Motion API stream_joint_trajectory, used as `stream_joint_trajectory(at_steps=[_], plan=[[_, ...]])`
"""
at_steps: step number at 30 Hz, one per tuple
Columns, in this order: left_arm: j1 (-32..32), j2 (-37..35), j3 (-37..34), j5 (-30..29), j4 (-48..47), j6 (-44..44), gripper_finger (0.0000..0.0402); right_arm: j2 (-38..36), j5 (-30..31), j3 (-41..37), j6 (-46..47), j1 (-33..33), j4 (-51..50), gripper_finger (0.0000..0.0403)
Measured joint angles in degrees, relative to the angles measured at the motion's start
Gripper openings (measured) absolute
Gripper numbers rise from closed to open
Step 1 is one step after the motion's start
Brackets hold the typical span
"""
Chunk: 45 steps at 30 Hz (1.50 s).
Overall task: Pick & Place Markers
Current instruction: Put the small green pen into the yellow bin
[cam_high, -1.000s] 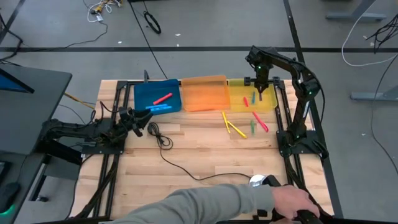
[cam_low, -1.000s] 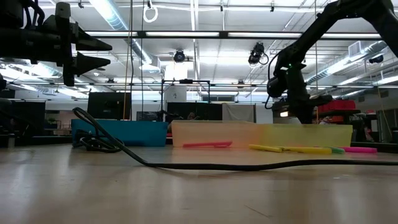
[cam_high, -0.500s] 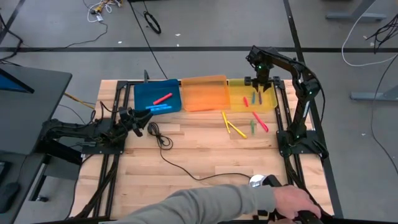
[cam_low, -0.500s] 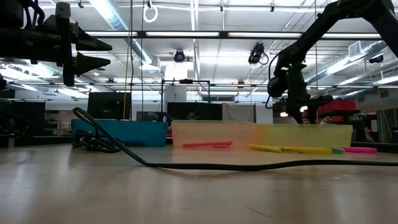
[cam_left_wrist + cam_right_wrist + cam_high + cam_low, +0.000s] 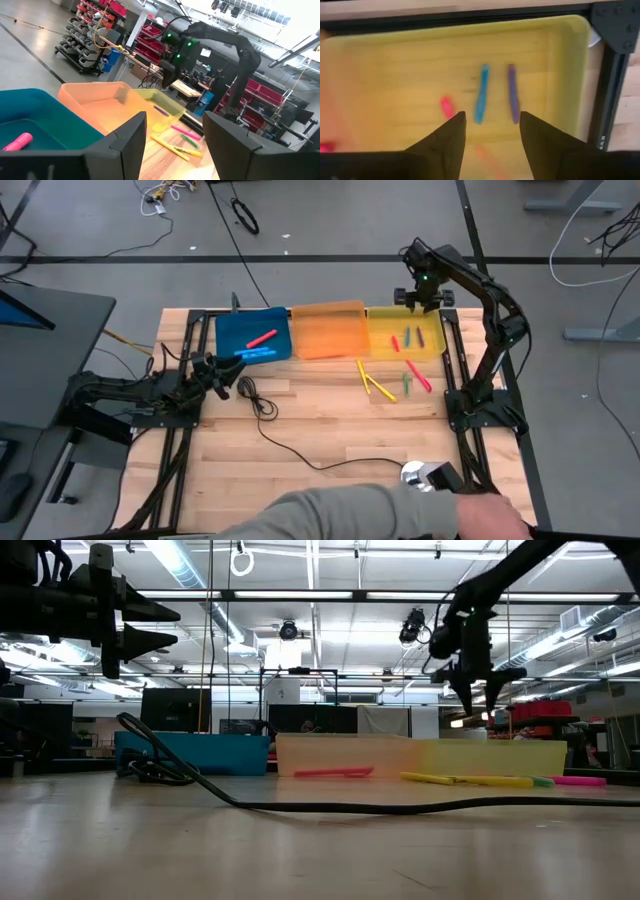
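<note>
Overhead, right tool (image 5: 424,298) spread empty above yellow tray (image 5: 380,325), left tool (image 5: 232,372) spread, idle beside blue tray (image 5: 226,332).

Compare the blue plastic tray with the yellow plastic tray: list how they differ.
The blue plastic tray sits at the row's left end; the yellow plastic tray at its right end. The blue tray holds a red and two blue markers; the yellow tray holds red, blue and purple ones. The right gripper hangs over the yellow tray only. Both are shallow rectangular trays.

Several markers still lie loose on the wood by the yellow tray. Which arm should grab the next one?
Probably the right. Its open right gripper hovers over the yellow tray, beside the loose markers. The left gripper waits by the blue tray, across the table.
</note>
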Motion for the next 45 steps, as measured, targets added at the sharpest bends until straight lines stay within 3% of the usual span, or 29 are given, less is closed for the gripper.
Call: stream_joint_trajectory(at_steps=[9, 13, 20, 30, 45], plan=[[0.0, 0.0, 0.0, 0.0, 0.0, 0.0, 0.0200, -6.3, 0.4, 0.0, 2.1, 4.4, 0.1, 0.0166], [0.0, 0.0, 0.0, 0.0, 0.0, 0.0, 0.0200, -7.0, 3.7, 0.0, 3.7, 6.6, -0.1, 0.0158], [0.0, 0.0, 0.0, 0.0, 0.0, 0.0, 0.0200, -7.5, 4.4, -0.3, 4.8, 7.2, -1.6, 0.0150], [0.0, 0.0, 0.0, 0.0, 0.0, 0.0, 0.0200, -13.3, 4.1, -11.7, 11.0, 12.7, 3.8, 0.0150], [0.0, 0.0, 0.0, 0.0, 0.0, 0.0, 0.0200, -19.3, -0.5, -23.3, 19.6, 23.8, 3.2, 0.0151]])
